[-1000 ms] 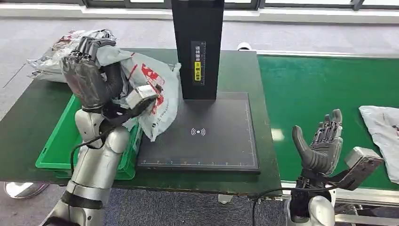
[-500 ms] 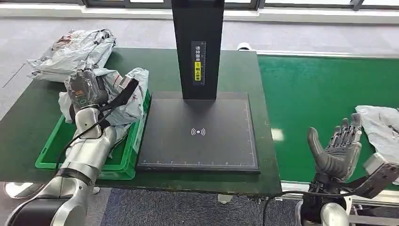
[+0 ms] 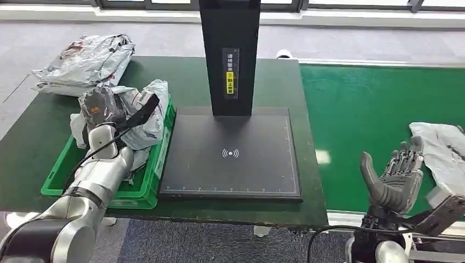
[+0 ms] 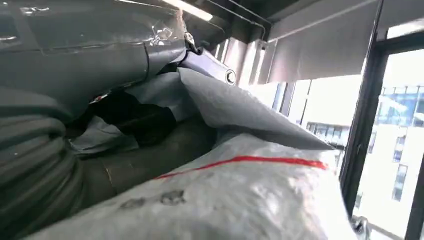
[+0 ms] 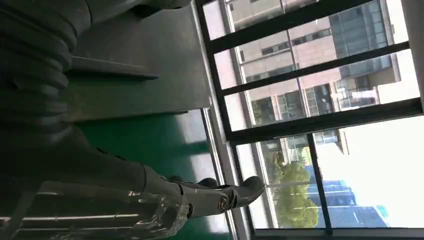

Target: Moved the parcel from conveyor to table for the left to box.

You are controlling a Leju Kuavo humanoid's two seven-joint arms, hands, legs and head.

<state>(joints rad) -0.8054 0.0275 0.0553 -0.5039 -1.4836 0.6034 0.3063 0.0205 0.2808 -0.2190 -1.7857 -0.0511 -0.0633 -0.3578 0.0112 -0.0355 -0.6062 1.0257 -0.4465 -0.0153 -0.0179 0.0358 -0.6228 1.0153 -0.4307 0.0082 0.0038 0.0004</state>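
Now | left robot hand (image 3: 101, 109) grips parcel (image 3: 145, 118) over green bin (image 3: 60, 172) | right robot hand (image 3: 396, 178) spread wide | label unreadable

I see the parcel (image 3: 143, 118) in the bin (image 3: 60, 175) on the table's (image 3: 22, 159) left side, scanner pad (image 3: 233, 153) to its right, conveyor (image 3: 362, 104) beyond that, another parcel (image 3: 441, 153) on it, bags (image 3: 85, 60) behind the bin.

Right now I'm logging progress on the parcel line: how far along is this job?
Done: one parcel has left the conveyor and reached the green bin.
In hand: the left robot hand holds that parcel down in the bin, not yet released.
Left: another grey parcel lies on the conveyor; the right robot hand hovers open beside it, not touching.
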